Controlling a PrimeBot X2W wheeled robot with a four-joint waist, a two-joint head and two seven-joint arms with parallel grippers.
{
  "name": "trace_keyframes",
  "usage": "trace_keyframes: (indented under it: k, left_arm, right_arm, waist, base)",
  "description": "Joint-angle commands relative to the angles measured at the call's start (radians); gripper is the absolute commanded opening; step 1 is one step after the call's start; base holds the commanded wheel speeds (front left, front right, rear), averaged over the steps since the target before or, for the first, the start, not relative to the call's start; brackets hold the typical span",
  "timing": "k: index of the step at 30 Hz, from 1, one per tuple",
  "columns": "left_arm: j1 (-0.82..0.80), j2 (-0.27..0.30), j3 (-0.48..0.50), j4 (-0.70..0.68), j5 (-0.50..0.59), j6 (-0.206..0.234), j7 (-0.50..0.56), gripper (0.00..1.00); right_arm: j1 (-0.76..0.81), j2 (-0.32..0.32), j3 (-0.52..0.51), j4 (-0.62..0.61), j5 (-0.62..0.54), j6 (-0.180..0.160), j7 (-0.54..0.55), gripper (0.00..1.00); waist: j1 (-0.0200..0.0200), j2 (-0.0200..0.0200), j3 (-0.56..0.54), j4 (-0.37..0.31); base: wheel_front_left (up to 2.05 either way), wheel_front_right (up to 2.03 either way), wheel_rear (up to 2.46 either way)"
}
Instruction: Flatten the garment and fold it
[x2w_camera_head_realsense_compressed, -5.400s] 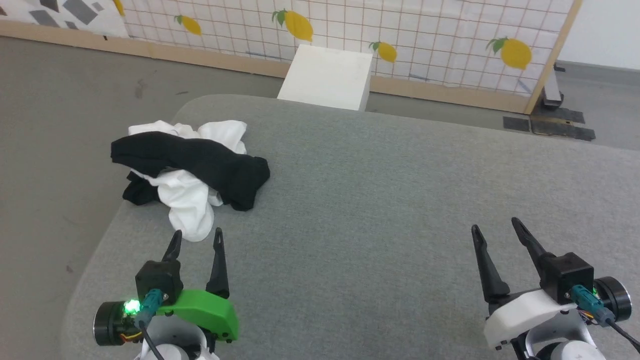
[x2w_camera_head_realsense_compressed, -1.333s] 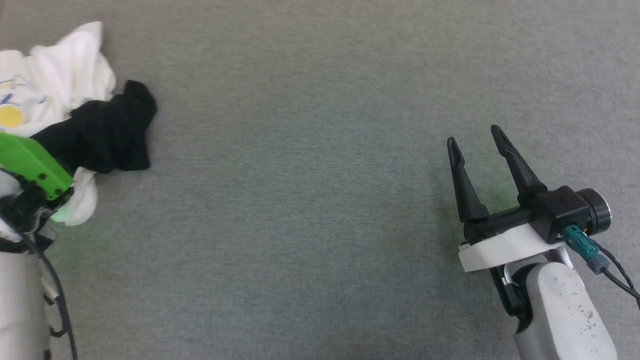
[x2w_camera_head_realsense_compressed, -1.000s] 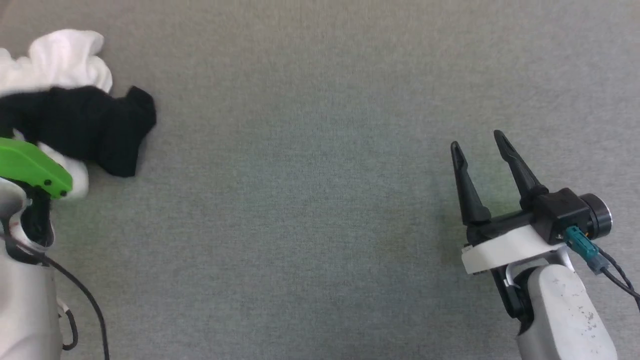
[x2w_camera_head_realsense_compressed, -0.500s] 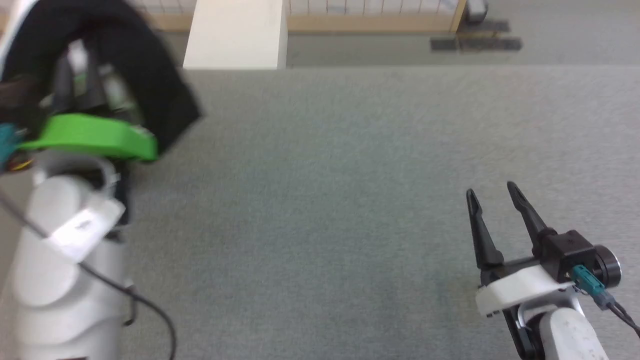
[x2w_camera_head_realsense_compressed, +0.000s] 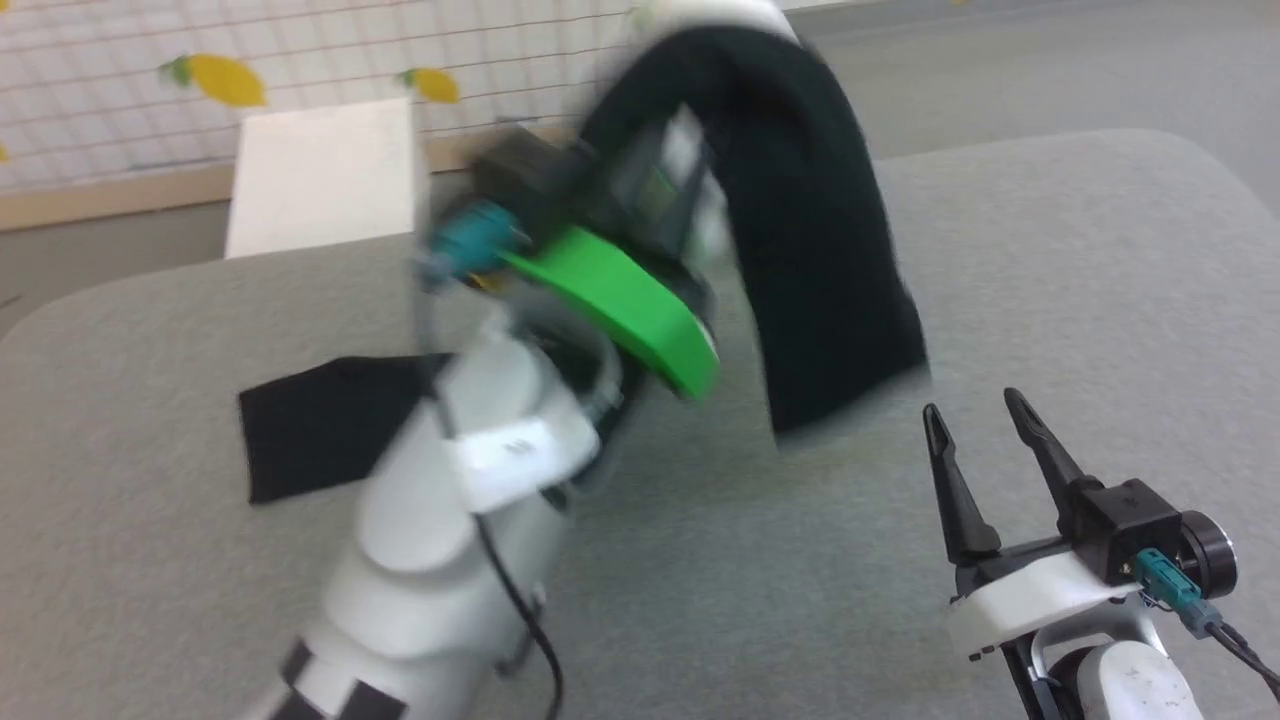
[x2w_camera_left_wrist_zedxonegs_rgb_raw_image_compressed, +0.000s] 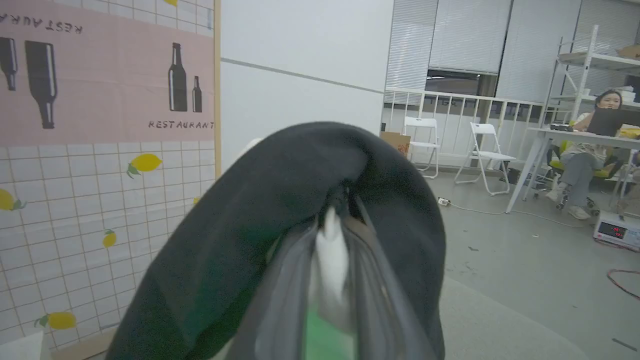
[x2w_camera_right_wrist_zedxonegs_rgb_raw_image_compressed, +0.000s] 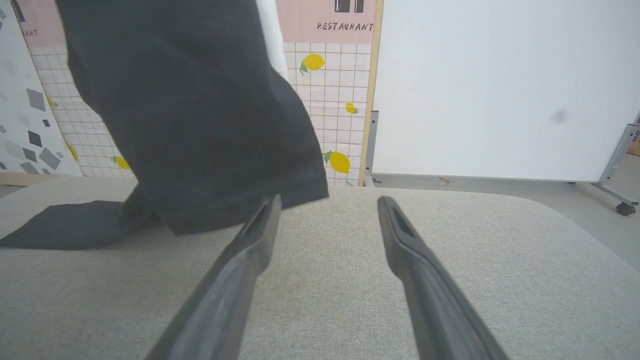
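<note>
Above the grey padded table (x2w_camera_head_realsense_compressed: 1080, 250), the left gripper (x2w_camera_left_wrist_zedxonegs_rgb_raw_image_compressed: 342, 215) has swung from the left edge to centre, clenched on the garment (x2w_camera_head_realsense_compressed: 810, 230). The garment hangs lifted, black cloth draped over the fingers, a black sleeve (x2w_camera_head_realsense_compressed: 320, 430) trailing on the table at left. The right gripper (x2w_camera_head_realsense_compressed: 985, 435) stands spread, near right.

The garment (x2w_camera_head_realsense_compressed: 820, 230) hangs above the grey table (x2w_camera_head_realsense_compressed: 1080, 260), one black sleeve drooping. Another black part lies flat on it.

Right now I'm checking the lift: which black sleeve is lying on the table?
The sleeve at the head view's left lies flat on the table; the other sleeve hangs in the air, draped over the left claw.
</note>
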Motion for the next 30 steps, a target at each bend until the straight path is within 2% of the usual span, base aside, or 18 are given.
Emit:
trace_keyframes:
  k: [1,6,11,12,13,14,17,20,23,27,30]
  left_arm:
    - [0.035,-0.002,-0.046,0.028,-0.045,0.008,0.017,0.0]
    - [0.13,-0.002,-0.207,0.209,-0.158,0.032,0.173,0.0]
    - [0.214,-0.002,-0.314,0.35,-0.261,0.016,0.35,0.0]
    - [0.229,-0.002,-0.331,0.365,-0.285,0.012,0.381,0.24]
    - [0.239,-0.002,-0.337,0.373,-0.305,0.014,0.398,0.58]
    - [0.249,-0.002,-0.342,0.379,-0.325,0.019,0.41,1.0]
    - [0.261,-0.002,-0.343,0.378,-0.351,0.028,0.409,1.0]
    - [0.265,0.005,-0.309,0.347,-0.354,0.04,0.337,1.0]
    - [0.273,0.037,-0.264,0.291,-0.339,0.062,0.238,1.0]
    - [0.307,0.105,-0.196,0.193,-0.301,0.116,0.095,1.0]
    - [0.348,0.157,-0.122,0.115,-0.265,0.179,-0.052,1.0]
  right_arm:
    - [0.011,0.001,0.003,-0.006,0.0,-0.002,0.003,1.0]
    - [0.022,0.001,0.0,-0.012,0.001,-0.002,0.006,1.0]
    - [0.03,0.001,-0.005,-0.012,0.004,-0.002,0.007,1.0]
    - [0.032,0.001,-0.003,-0.012,0.005,-0.002,0.008,1.0]
    - [0.033,0.001,-0.001,-0.011,0.007,-0.002,0.008,1.0]
    - [0.033,0.001,0.002,-0.012,0.008,-0.002,0.009,1.0]
    - [0.034,0.001,0.004,-0.011,0.011,-0.002,0.009,1.0]
    - [0.036,0.001,0.001,-0.015,0.008,-0.002,0.011,1.0]
    - [0.037,0.001,-0.005,-0.018,0.005,-0.002,0.013,1.0]
    - [0.043,0.001,-0.006,-0.028,0.0,-0.002,0.021,1.0]
    - [0.051,0.001,0.007,-0.038,-0.004,-0.002,0.042,1.0]
  waist:
    - [0.0,-0.0001,-0.008,-0.048]
    - [0.0,-0.0001,-0.003,-0.064]
    - [0.0,-0.0001,-0.003,-0.054]
    - [0.0,-0.0001,-0.005,-0.048]
    - [0.0,-0.0001,-0.005,-0.043]
    - [0.0,-0.0001,-0.006,-0.037]
    - [0.0,-0.0001,-0.011,-0.015]
    - [0.0,-0.0001,-0.017,0.014]
    - [0.0,-0.0001,-0.019,0.041]
    - [0.0,-0.0001,-0.02,0.077]
    - [0.0,-0.0001,-0.017,0.105]
  base:
    - [0.0,0.0,0.0]
    - [0.0,0.0,0.0]
    - [0.0,0.0,0.0]
    - [0.0,0.0,0.0]
    - [0.0,0.0,0.0]
    - [0.0,0.0,0.0]
    - [0.0,0.0,0.0]
    - [0.0,0.0,0.0]
    - [0.0,0.0,0.0]
    - [0.0,0.0,0.0]
    - [0.0,0.0,0.0]
